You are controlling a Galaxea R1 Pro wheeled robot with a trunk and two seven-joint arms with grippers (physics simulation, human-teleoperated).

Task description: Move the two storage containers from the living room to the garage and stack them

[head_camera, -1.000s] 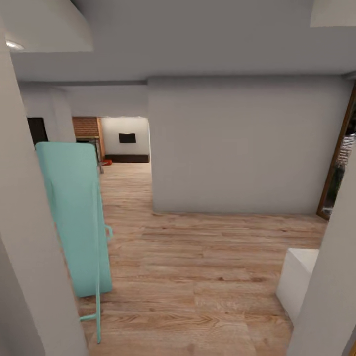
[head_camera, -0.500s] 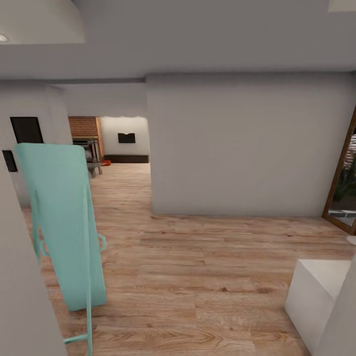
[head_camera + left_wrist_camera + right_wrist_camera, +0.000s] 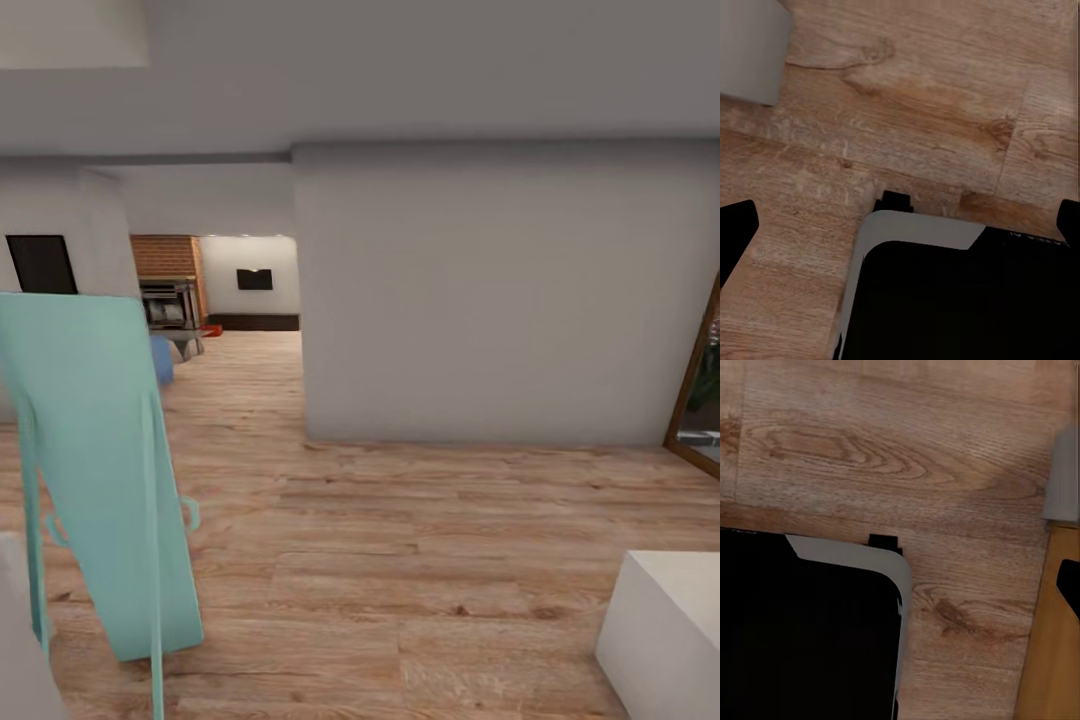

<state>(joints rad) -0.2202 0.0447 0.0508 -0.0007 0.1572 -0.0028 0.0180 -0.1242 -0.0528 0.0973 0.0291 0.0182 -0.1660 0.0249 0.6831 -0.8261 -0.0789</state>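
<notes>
Still on the drive-in leg: I'm rolling over the wood plank floor (image 3: 400, 560) toward the living room (image 3: 225, 290), visible through the opening at about 11 o'clock with its brick fireplace wall (image 3: 165, 255). A tiny red-orange speck (image 3: 212, 329) sits low by that far wall; might be one storage container, too small to say, so my count is one maybe, zero confirmed. One mint ironing board (image 3: 95, 470) leans at 9 o'clock, one white box (image 3: 665, 630) at 4. Next I'd steer left past the big wall (image 3: 490, 300). My pincers: both wrist cams just look down at floor, can't tell apart or together.
</notes>
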